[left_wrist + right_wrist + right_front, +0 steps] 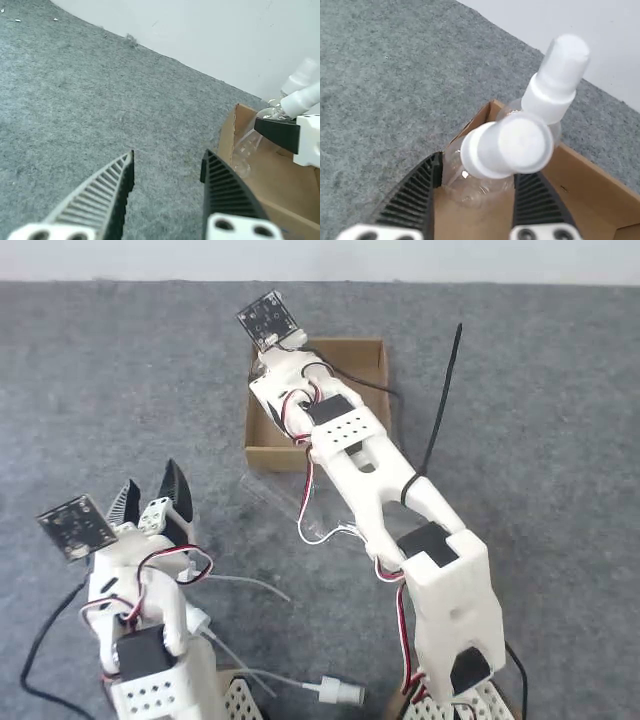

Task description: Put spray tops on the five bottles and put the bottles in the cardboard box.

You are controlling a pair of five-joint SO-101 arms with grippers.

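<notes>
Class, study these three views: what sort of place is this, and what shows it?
Probably a robotics lab bench: two white robot arms side by side on a grey felt-covered table, with a cardboard box and clear spray bottles as practice items, a white wall behind.

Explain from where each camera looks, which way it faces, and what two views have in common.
High view: fixed overhead, looking down on the cardboard box; left arm and right arm show.
Left wrist view: on the left arm, facing across the carpet toward the box; the open left gripper shows.
Right wrist view: above the box, looking down; the right gripper holds a bottle.
Shared: both wrist views show the box and that bottle.
</notes>
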